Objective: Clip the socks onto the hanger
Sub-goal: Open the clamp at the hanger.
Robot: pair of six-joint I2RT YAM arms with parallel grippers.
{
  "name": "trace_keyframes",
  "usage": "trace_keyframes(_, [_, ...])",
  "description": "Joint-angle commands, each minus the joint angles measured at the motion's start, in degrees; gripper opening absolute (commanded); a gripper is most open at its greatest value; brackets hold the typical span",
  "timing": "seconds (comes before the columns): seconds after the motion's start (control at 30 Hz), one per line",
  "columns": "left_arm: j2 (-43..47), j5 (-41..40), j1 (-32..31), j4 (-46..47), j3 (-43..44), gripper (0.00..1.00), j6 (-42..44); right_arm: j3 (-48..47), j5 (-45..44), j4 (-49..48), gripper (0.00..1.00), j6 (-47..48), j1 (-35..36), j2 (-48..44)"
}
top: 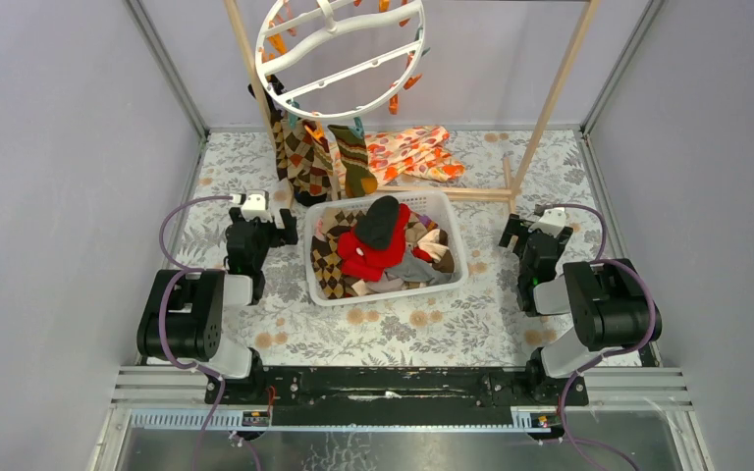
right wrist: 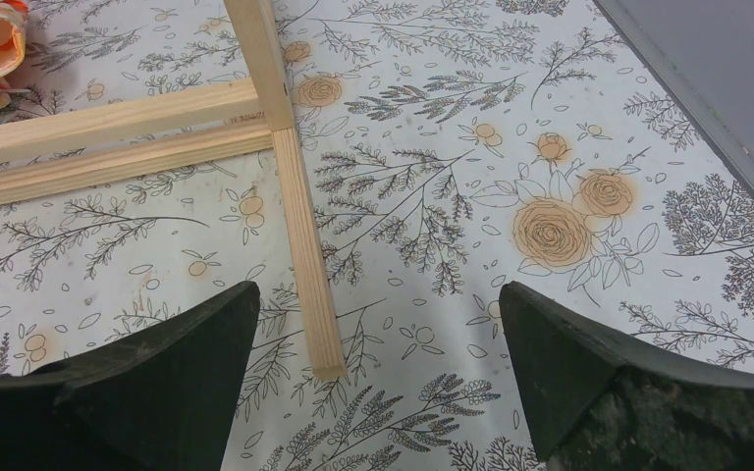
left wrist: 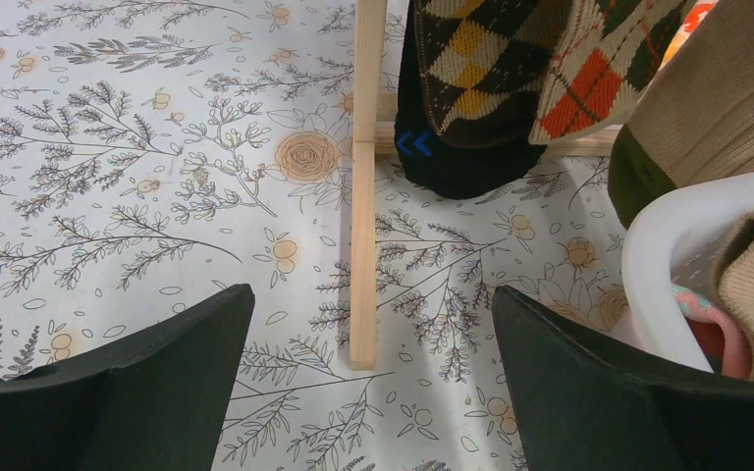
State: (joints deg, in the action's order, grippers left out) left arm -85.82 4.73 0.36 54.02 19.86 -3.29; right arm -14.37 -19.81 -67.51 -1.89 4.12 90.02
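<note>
Grey walls (top: pixel 59 147) rnd white floral tabletop (top: pixel 403 334); left hand (left wrist: pixel 371 294) & right hand (right wrist: pixel 378 289) both spread over it.

The hanger (top: pixel 353 70) is white, its clips (top: pixel 394 102) orange and teal. The socks (top: pixel 373 255) are red, black and argyle.

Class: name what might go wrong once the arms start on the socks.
The socks lie heaped in the basket, so a grab may lift several at once. The hanger hangs tilted up high; pressing a clip might swing it away. The wooden frame's foot lies just ahead of the left gripper and could snag it.
</note>
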Motion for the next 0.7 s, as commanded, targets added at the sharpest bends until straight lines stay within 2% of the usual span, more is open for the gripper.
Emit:
trace_keyframes(0.0, [-0.1, -1.3, -0.1, 1.6, 0.7, 0.99, 1.1, -0.2, 0.4, -1.9, 1.00, -0.4, -0.1, -1.1])
trace_keyframes(0.23, [-0.2, -1.3, -0.1, 1.6, 0.9, 0.99, 1.1, -1.2, -0.1, 1.4, 1.00, -0.9, -0.2, -1.8])
trace_keyframes(0.27, [-0.3, -1.4, -0.1, 1.1, 1.1, 0.99, 1.1, -1.1, -2.3, 0.3, 1.00, -0.6, -0.2, -3.2])
trace_keyframes(0.33, [-0.5, -0.6, -0.1, -1.4, 2.9, 0.99, 1.0, -5.8, -3.6, 12.2, 1.00, -1.1, 0.0, -8.4])
trace_keyframes(0.4, [-0.1, -0.3, -0.1, -12.8, 9.0, 0.99, 1.1, -12.1, -0.5, 24.8, 1.00, -2.1, 0.0, -11.8])
trace_keyframes(0.5, [-0.4, 0.8, 0.1, -35.5, 22.6, 0.99, 2.8, -18.8, 11.1, 31.6, 1.00, -8.5, 0.0, -16.3])
trace_keyframes(0.57, [-0.7, 4.5, 1.2, -47.2, 30.1, 0.99, 2.8, -21.7, 17.3, 31.8, 1.00, -13.3, 0.0, -18.6])
trace_keyframes(0.67, [0.0, 13.0, 4.5, -58.7, 36.9, 0.99, 1.3, -23.8, 35.3, 24.3, 1.00, -15.9, 0.1, -18.7])
